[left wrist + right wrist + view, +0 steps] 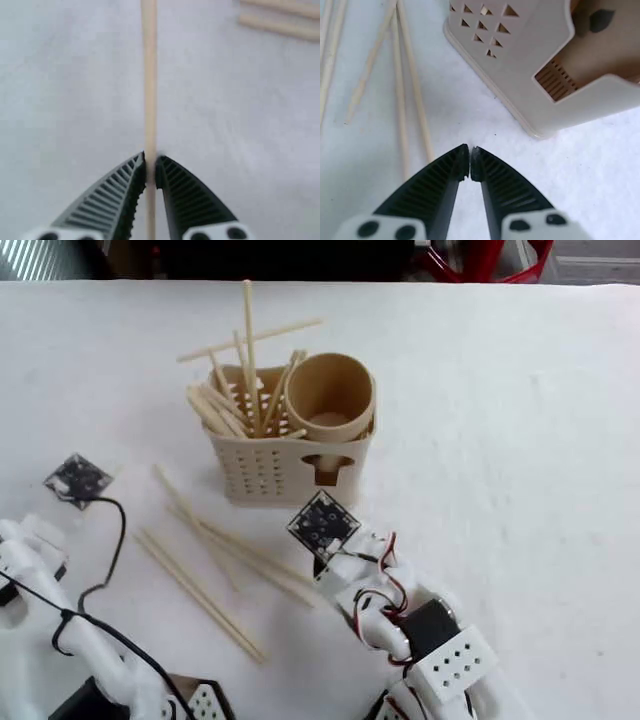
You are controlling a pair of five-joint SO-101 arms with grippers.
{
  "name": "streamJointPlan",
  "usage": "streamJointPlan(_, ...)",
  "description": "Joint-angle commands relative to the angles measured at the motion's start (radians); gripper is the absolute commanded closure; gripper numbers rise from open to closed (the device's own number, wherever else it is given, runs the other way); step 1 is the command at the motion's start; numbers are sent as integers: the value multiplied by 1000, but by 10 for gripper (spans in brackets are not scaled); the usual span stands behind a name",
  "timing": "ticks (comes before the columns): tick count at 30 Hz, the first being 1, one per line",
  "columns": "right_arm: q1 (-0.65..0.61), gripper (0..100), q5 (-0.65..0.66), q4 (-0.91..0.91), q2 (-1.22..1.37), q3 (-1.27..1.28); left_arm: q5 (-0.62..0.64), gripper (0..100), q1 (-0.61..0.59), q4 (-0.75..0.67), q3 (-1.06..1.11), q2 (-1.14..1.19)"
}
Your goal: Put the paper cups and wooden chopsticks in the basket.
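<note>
- The left claw [150, 167] is clamped on one wooden chopstick [149, 75]. The stick runs straight out from between its jaws, above the white table [60, 100]. We cannot tell if the stick is lifted or lies on the surface.
- The right claw [470, 162] has its jaws together with nothing between them. It hangs low over the table, near the basket [515, 60], and the loose chopsticks [415, 90] lie just beside it.
- From the high view, a paper cup [330, 390] stands upright in one side of the basket. We cannot tell if other cups are nested inside it.
- The other side of the basket holds a bundle of chopsticks [235, 405]. Some are upright, some lean, and one more stick [250, 340] lies on the table behind the basket.
- We judge the task as more than half done. The part with the cups seems finished.
- What is left, in our view, is the stick in the left claw and the several loose chopsticks on the table in front of the basket, and the one behind it.
</note>
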Motion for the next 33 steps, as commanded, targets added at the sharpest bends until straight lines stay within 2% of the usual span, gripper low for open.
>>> streamJointPlan(1, 8, 980, 9, -12, 4, -8, 58, 959, -67, 8, -43, -10)
streamJointPlan(6, 8, 980, 9, -12, -1, -8, 193, 959, -128, 8, -21, -8)
streamJointPlan(11, 10, 980, 9, 91, -4, -6, 422, 948, -91, -26, 89, 33)
streamJointPlan(14, 90, 980, 11, 93, -4, 2, 514, 933, -50, -80, 103, 147)
streamJointPlan(17, 170, 980, 11, 65, -5, 3, 612, 932, 1, -86, 12, 282)
streamJointPlan(23, 194, 980, 8, 27, -5, 21, 628, 873, 101, -18, -127, 423)
streamJointPlan(33, 193, 980, 9, 31, -5, 21, 620, 856, 87, -61, -146, 424)
